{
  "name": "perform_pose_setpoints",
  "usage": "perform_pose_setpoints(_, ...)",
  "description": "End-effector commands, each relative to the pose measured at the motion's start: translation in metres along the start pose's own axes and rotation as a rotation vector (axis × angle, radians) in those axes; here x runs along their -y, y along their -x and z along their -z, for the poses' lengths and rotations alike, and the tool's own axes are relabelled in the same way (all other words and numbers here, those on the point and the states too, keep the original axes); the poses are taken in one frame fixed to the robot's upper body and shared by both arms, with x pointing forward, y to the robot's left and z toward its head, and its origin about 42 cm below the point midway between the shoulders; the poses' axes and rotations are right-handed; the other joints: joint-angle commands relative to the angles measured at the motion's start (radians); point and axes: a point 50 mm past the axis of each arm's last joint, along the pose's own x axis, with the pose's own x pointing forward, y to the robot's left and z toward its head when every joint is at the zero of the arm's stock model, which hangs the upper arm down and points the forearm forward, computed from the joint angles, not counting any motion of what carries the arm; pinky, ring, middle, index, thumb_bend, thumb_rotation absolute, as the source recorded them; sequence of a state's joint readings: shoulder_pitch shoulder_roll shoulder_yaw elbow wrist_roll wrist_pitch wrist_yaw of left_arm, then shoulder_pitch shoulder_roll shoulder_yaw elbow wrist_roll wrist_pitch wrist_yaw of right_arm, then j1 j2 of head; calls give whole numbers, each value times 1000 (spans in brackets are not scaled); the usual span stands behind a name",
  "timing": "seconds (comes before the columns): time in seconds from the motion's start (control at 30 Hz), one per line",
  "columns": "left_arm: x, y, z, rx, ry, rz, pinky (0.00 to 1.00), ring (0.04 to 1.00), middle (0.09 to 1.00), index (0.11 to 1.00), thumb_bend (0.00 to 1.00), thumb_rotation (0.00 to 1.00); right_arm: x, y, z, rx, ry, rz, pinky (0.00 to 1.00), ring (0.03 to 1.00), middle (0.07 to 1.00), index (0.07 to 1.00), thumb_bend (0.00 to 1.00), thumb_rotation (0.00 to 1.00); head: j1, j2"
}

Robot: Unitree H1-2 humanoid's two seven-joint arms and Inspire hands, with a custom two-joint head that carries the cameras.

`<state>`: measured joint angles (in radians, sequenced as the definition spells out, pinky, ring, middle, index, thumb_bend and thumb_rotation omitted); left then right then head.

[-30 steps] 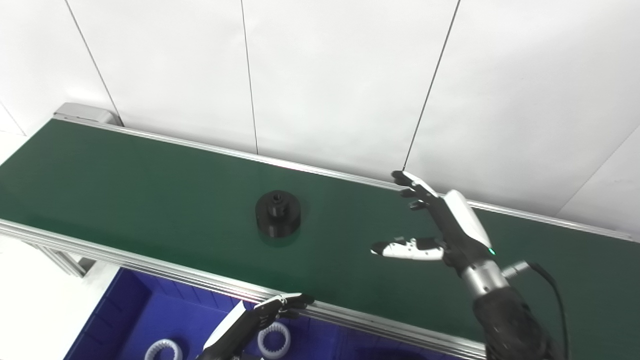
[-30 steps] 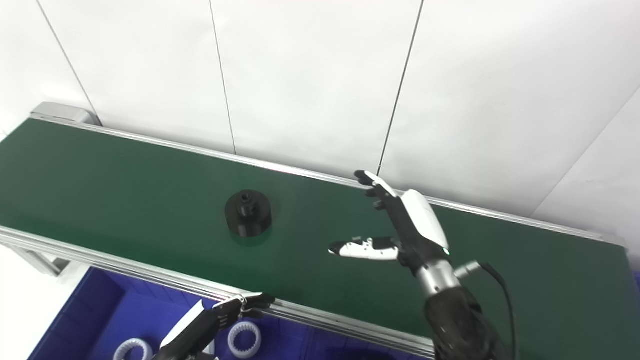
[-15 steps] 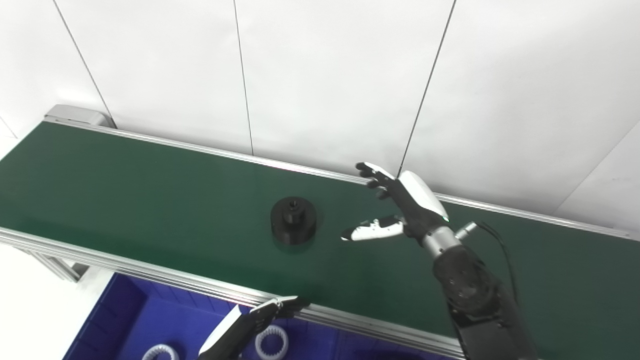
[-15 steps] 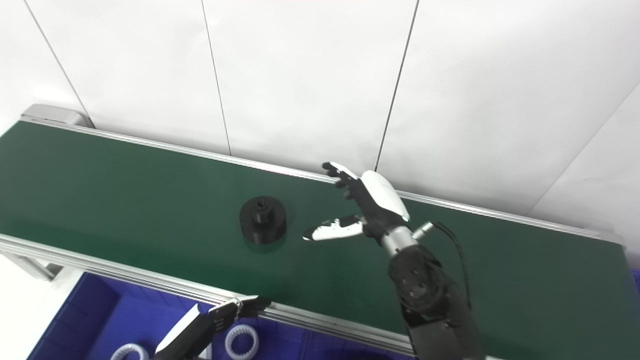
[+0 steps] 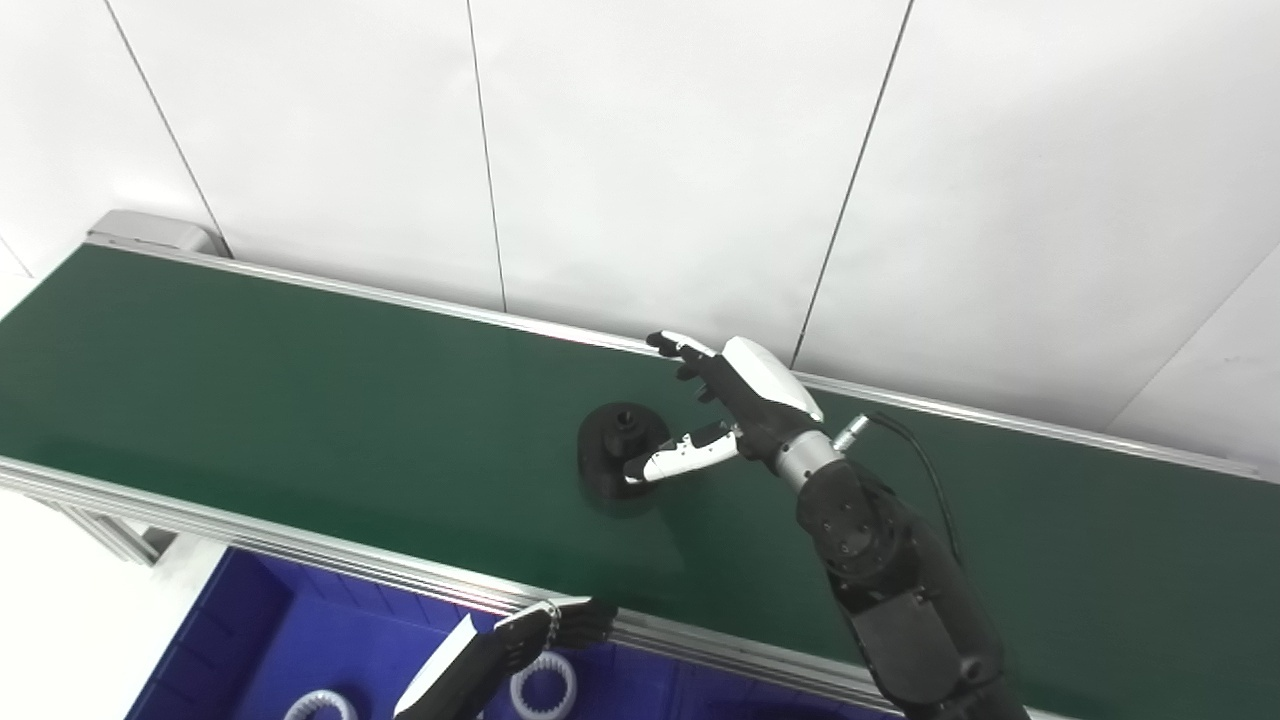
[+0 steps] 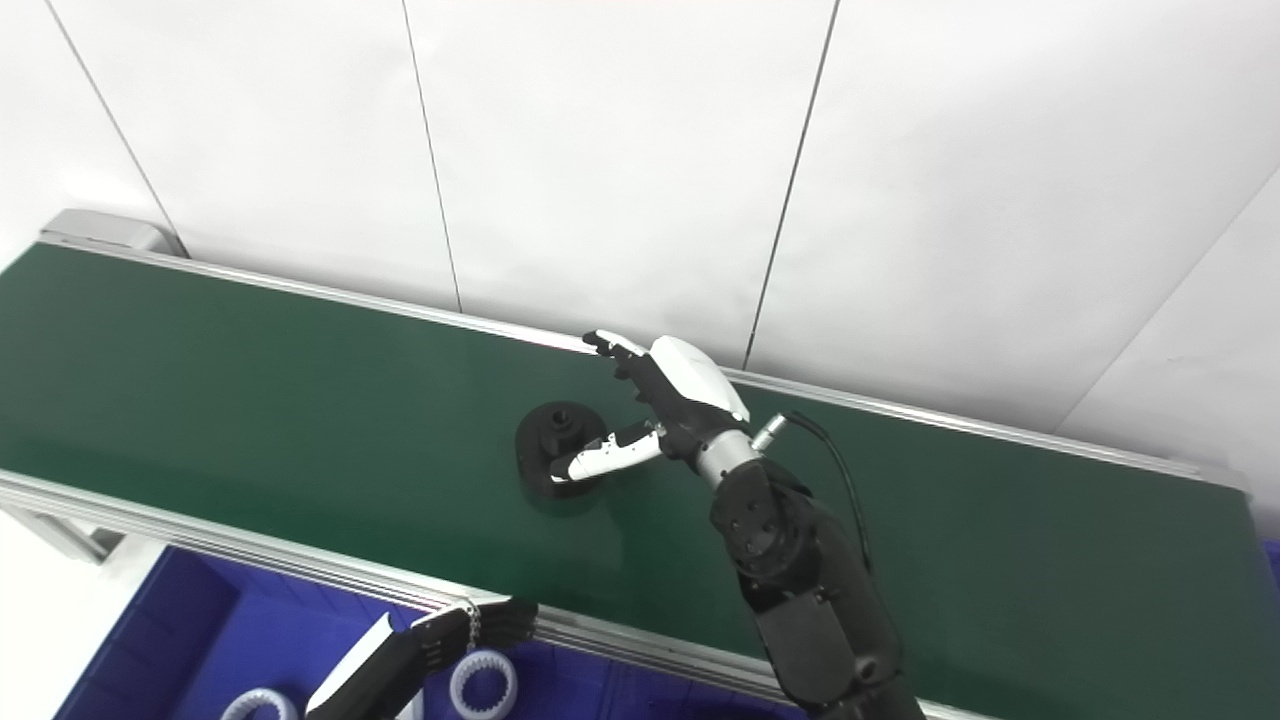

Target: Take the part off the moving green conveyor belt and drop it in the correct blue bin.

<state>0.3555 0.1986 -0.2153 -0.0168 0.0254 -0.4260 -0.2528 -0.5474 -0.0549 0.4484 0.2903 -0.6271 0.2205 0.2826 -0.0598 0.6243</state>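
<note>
The right hand (image 5: 745,400) is spread over the conveyor belt (image 5: 300,400), near the belt's far edge, its fingers apart and holding nothing. Its white thumb (image 5: 675,460) lies across the near side of the part (image 5: 618,455); it seems to touch the part, but this is not clear from here. The part sits about midway between the belt's far and near edges.

The left hand (image 5: 500,650) waits below the belt's near edge over the blue bin (image 5: 260,630), fingers curled, apparently empty.

The belt is moving, so a late closing could push the part away or tip it. A grip on the rim only may let it slip.

The part is a matte black round disc with a small raised hub. Toothed white rings (image 6: 485,682) lie in the bin.
</note>
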Motion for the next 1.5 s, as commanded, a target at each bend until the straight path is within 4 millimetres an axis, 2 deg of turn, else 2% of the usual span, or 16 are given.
perform_pose_setpoints(0.0, 0, 0, -10, 67, -4, -4, 768, 794, 804, 791, 777, 283, 16, -10, -22, 65, 40, 56, 772, 865, 906, 922, 1000, 317, 2, 3)
perform_pose_setpoints(0.17, 1, 0, -11, 71, -6, -4, 765, 802, 817, 797, 763, 293, 4, -13, -11, 32, 81, 19, 819, 890, 917, 932, 1000, 301, 4, 5)
perform_pose_setpoints(0.23, 2, 0, -12, 71, -15, -5, 769, 803, 819, 797, 763, 314, 0, -13, -5, 11, 103, -6, 901, 939, 938, 948, 1000, 272, 5, 6)
perform_pose_setpoints(0.4, 3, 1, -13, 75, 1, -9, 763, 804, 822, 796, 759, 299, -7, -11, 11, -30, 159, -44, 926, 954, 939, 954, 1000, 209, 4, 9)
perform_pose_setpoints(0.53, 4, 2, -13, 76, 1, -5, 767, 811, 827, 797, 754, 301, -11, -7, 20, -53, 213, -58, 800, 891, 925, 941, 919, 131, 5, 12)
perform_pose_setpoints(0.6, 4, 2, -14, 77, 0, -8, 770, 811, 825, 796, 755, 303, -12, -5, 21, -57, 236, -58, 778, 880, 917, 934, 883, 104, 5, 17)
perform_pose_setpoints(0.67, 4, 2, -14, 78, -2, -9, 773, 812, 823, 796, 757, 311, -13, -3, 22, -54, 241, -50, 664, 843, 893, 908, 778, 29, 4, 20)
perform_pose_setpoints(0.7, 4, 2, -14, 77, -7, -8, 775, 813, 824, 797, 757, 318, -14, -2, 23, -52, 237, -47, 555, 815, 880, 893, 614, 15, 4, 20)
perform_pose_setpoints(0.73, 4, 2, -15, 79, -8, -7, 782, 815, 824, 798, 758, 327, -15, -1, 24, -49, 232, -42, 487, 777, 859, 878, 511, 6, 4, 20)
perform_pose_setpoints(0.8, 4, 1, -15, 80, -10, -5, 786, 817, 826, 799, 751, 324, -15, 0, 26, -39, 233, -28, 444, 647, 749, 784, 448, 0, 4, 22)
perform_pose_setpoints(0.83, 4, 1, -15, 81, -10, -5, 786, 818, 826, 799, 750, 324, -16, 1, 26, -36, 243, -17, 443, 640, 741, 777, 446, 0, 4, 23)
perform_pose_setpoints(0.87, 3, 1, -15, 81, -14, -5, 788, 818, 827, 800, 750, 326, -16, 1, 27, -33, 258, -3, 402, 575, 702, 748, 458, 0, 4, 23)
perform_pose_setpoints(0.9, 3, 1, -15, 80, -16, -6, 793, 819, 826, 799, 751, 331, -16, 1, 27, -28, 269, 12, 358, 499, 617, 698, 479, 0, 4, 22)
perform_pose_setpoints(1.0, 3, 1, -15, 79, -19, -7, 793, 818, 825, 799, 752, 337, -15, 2, 28, -6, 296, 62, 304, 429, 524, 588, 488, 0, 2, 20)
perform_pose_setpoints(1.17, 3, -1, -15, 80, -25, -5, 801, 820, 825, 799, 756, 345, -16, 6, 28, 30, 275, 163, 293, 420, 524, 550, 490, 0, 1, 17)
perform_pose_setpoints(1.47, 2, -3, -14, 79, -32, -4, 809, 822, 827, 804, 751, 350, -16, 15, 24, 67, 228, 250, 278, 401, 504, 564, 487, 0, -3, 14)
